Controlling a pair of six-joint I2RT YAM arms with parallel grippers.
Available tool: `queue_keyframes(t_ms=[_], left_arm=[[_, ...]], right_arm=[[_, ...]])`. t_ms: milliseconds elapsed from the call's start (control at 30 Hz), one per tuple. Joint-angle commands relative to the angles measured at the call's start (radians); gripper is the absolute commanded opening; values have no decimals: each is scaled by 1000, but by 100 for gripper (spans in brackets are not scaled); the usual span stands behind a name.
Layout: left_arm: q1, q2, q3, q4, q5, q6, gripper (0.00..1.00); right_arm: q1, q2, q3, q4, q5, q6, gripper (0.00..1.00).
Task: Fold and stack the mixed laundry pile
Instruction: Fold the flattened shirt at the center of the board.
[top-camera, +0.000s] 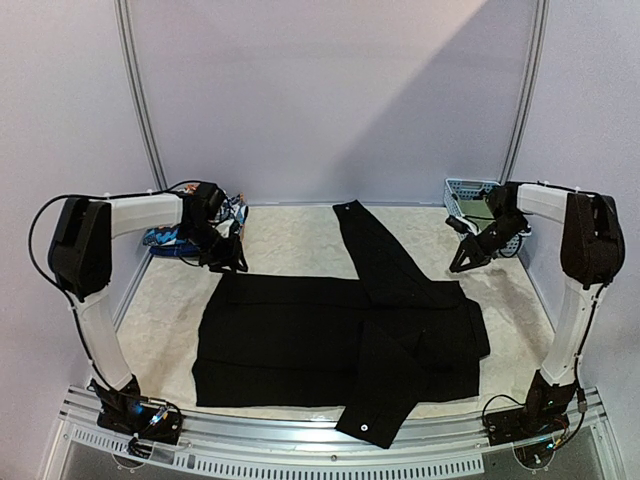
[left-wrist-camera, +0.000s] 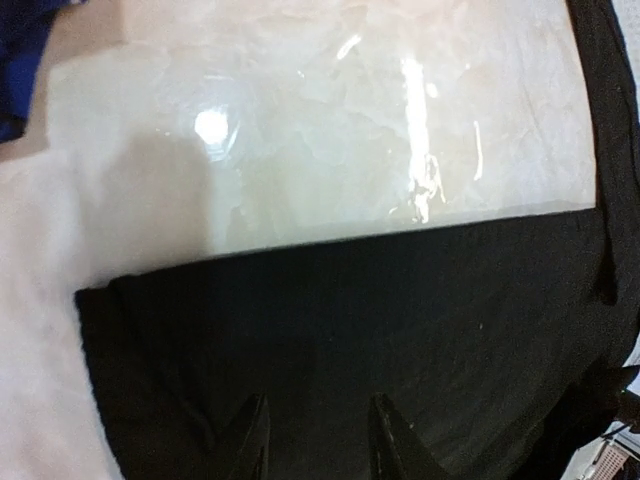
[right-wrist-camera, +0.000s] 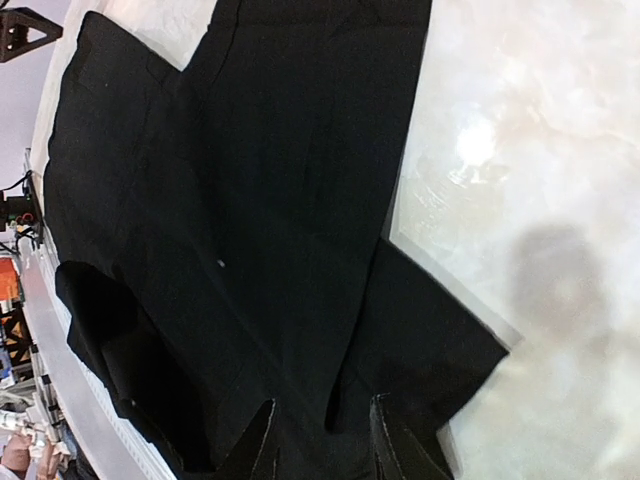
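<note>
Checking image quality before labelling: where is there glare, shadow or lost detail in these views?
Left wrist: white glare streaks on the glossy table, left edge hazy. Right wrist: one bright hotspot and a soft grey shadow on the table; the black shirt shows almost no texture. Top external: even light, a diagonal shadow across the back wall.

The long-sleeved shirt lies spread in the middle of the tabletop. One sleeve crosses on top of the folded part, from the far middle to the near edge. The left tool hangs over its far left corner and the right tool over its far right corner. Behind the left tool lies a heap of other garments (at the far left edge). Behind the right tool stands the lattice basket.
</note>
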Motion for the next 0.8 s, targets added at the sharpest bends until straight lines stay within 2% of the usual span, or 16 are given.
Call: queue_keyframes(t_ms=[0, 333, 767], left_arm=[[-30, 91, 12, 67, 50, -34, 35], [-29, 246, 103, 39, 18, -35, 34], [-9, 511, 531, -114, -16, -44, 32]], right_arm=[[27, 85, 19, 20, -58, -24, 29], [32, 254, 91, 58, 59, 20, 28], [30, 515, 532, -51, 228, 84, 27]])
